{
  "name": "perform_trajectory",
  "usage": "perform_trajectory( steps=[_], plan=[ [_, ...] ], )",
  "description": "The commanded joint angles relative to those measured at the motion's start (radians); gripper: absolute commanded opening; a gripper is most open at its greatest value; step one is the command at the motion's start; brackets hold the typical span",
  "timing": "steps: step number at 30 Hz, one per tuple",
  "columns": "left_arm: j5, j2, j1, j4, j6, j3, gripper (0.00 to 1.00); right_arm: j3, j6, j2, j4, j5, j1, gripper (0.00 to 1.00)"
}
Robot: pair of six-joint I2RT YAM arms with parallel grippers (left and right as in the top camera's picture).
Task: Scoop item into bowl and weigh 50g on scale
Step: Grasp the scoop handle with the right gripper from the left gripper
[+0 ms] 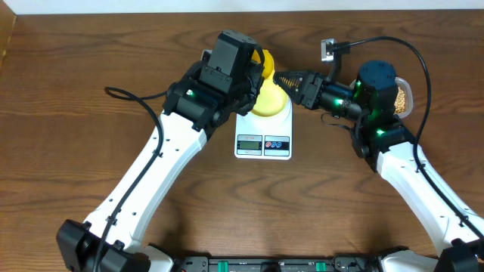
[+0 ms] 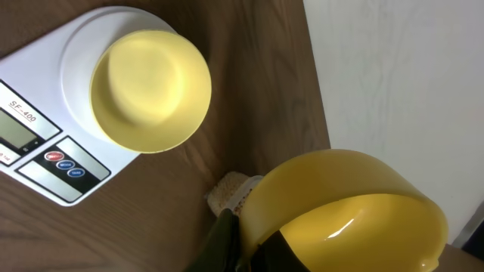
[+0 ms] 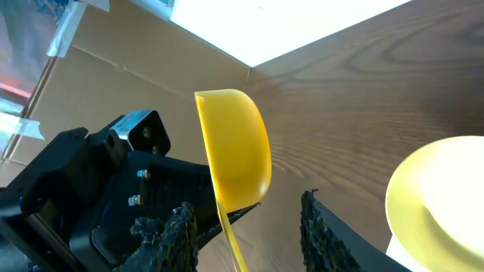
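Observation:
A pale-yellow bowl (image 1: pixel 270 102) (image 2: pixel 151 91) (image 3: pixel 439 196) sits on the round platform of the white scale (image 1: pixel 263 143) (image 2: pixel 30 128). Just behind it my left gripper (image 1: pixel 253 72) (image 2: pixel 253 245) is shut on a yellow scoop (image 1: pixel 265 64) (image 2: pixel 348 211) (image 3: pixel 238 147), held above the table. My right gripper (image 1: pixel 281 79) (image 3: pixel 249 208) reaches in from the right. Its jaws stand open on either side of the scoop's thin handle, with gaps showing on both sides. Tan beans (image 1: pixel 406 97) show in a clear tub behind the right arm.
A small grey block on a black cable (image 1: pixel 327 49) is mounted on my right gripper. The table's far edge meets a pale wall. Cardboard (image 3: pixel 113 83) stands behind the left arm.

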Motion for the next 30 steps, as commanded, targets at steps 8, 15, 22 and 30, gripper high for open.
perform_trajectory(
  steps=[8,15,22,30],
  plan=[
    [-0.023,-0.009,0.030,0.005,-0.013,0.004,0.07,0.019,0.011,-0.002,0.003,0.002,0.002,0.49],
    [-0.021,-0.009,0.037,0.014,-0.013,0.004,0.08,0.019,0.016,-0.002,0.003,0.005,0.000,0.50],
    [0.035,-0.009,0.037,0.040,-0.035,0.004,0.08,0.019,0.056,-0.002,0.024,0.005,0.003,0.49],
    [0.066,-0.009,0.035,0.021,-0.035,0.004,0.08,0.019,0.056,-0.002,0.067,0.000,0.003,0.45]
  ],
)
